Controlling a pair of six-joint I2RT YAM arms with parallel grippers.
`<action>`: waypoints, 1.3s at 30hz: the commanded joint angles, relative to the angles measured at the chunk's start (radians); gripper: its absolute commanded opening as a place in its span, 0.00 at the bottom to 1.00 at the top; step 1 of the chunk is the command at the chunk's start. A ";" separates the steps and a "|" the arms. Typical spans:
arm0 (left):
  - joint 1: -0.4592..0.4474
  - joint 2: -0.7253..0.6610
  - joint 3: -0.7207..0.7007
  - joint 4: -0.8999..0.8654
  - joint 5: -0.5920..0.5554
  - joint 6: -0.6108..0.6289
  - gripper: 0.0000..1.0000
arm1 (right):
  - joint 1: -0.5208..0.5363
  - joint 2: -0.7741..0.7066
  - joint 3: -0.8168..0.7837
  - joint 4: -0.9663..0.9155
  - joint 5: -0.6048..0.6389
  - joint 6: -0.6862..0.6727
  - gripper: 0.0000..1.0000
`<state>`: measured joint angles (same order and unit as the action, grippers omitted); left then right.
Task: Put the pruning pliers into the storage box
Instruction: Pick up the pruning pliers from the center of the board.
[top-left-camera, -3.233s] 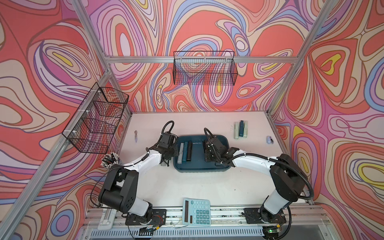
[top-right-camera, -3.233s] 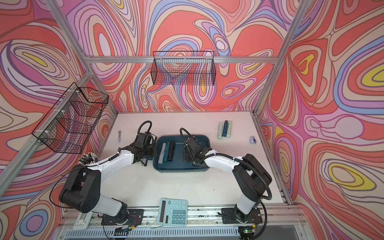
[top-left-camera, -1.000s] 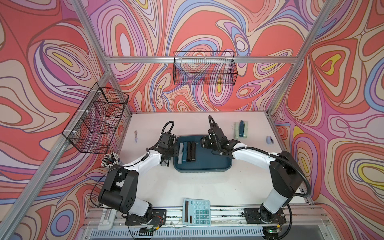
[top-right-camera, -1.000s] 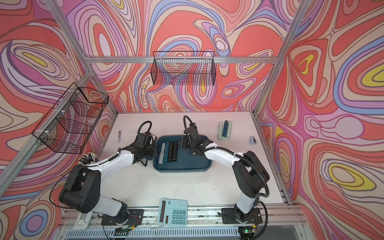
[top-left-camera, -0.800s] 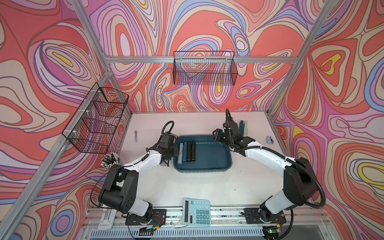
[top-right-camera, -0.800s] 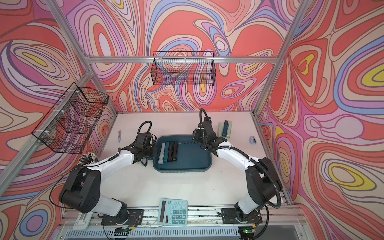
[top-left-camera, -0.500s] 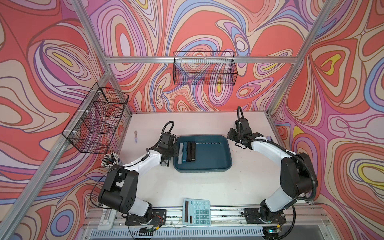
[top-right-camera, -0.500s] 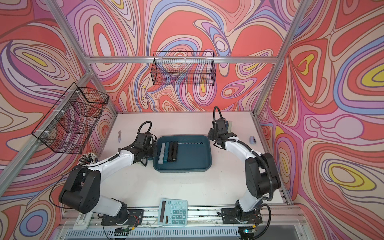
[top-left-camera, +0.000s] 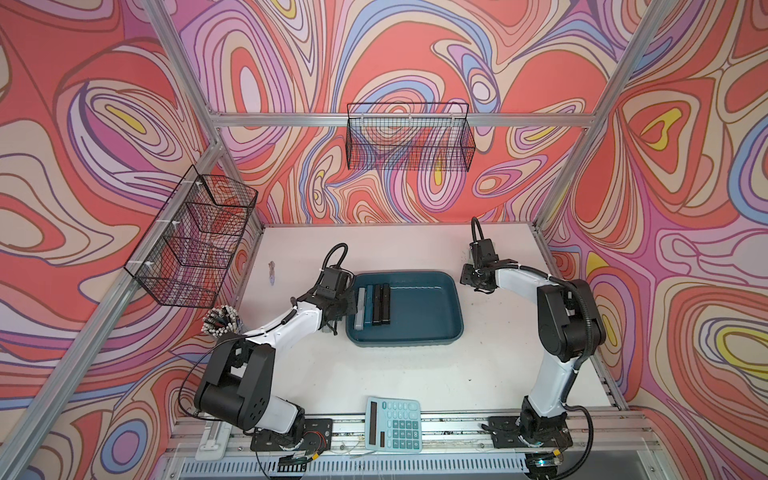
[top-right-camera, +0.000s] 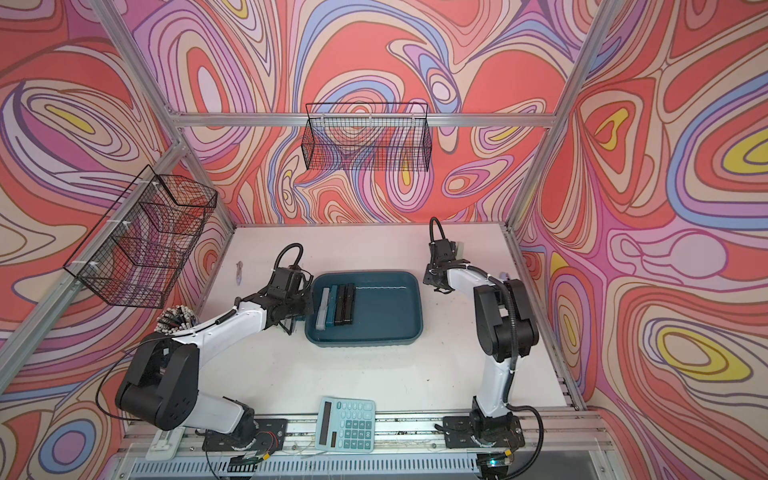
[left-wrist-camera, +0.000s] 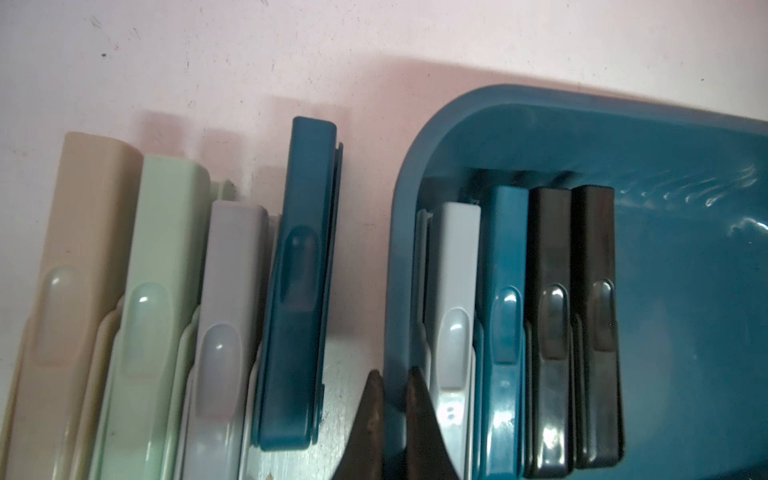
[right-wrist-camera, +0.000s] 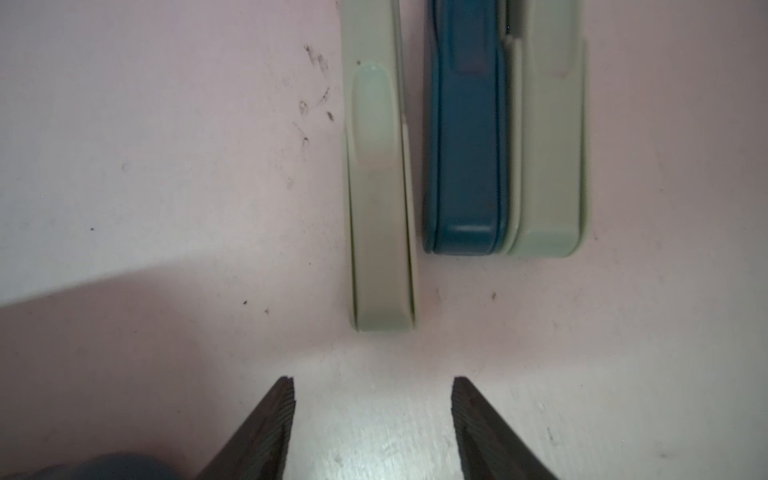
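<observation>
left pincer (left-wrist-camera: 395, 386): i have it clamped tight on the left wall of the storage box (top-left-camera: 424, 311), one tip outside the wall and one inside.
row beside the box: four pruning pliers lie side by side on the table (top-left-camera: 374, 374), just left of the box. from the left i see the beige pliers (left-wrist-camera: 79, 257), pale green pliers (left-wrist-camera: 162, 266), grey pliers (left-wrist-camera: 232, 291) and dark teal pliers (left-wrist-camera: 303, 270).
inside the box: four more lie flat and parallel at its left end. these are the boxed grey pliers (left-wrist-camera: 455, 291) against the wall i grip, then the boxed teal pliers (left-wrist-camera: 505, 291), then two black pliers (left-wrist-camera: 548, 291).
right pincer (right-wrist-camera: 372, 386): my tips stand well apart with nothing between them, over the table to the right of the box, toward the back.
ahead of my right pincer: the lone green pliers (right-wrist-camera: 378, 187) lie nearest. past a narrow gap, the blue-teal pliers (right-wrist-camera: 465, 145) lie touching the far green pliers (right-wrist-camera: 548, 145).
</observation>
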<state>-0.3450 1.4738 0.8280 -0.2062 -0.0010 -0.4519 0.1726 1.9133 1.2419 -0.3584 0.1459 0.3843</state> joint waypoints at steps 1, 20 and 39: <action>0.003 -0.022 -0.018 -0.051 -0.013 0.019 0.04 | -0.012 0.035 0.029 0.024 0.008 -0.027 0.62; 0.002 -0.020 -0.032 -0.068 -0.019 0.017 0.05 | -0.014 0.105 0.054 0.122 -0.127 -0.064 0.49; 0.001 -0.018 -0.024 -0.078 -0.028 0.022 0.05 | -0.019 0.249 0.255 0.021 -0.001 -0.067 0.49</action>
<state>-0.3454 1.4601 0.8188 -0.2226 -0.0071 -0.4458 0.1608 2.1357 1.4715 -0.3103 0.1200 0.3187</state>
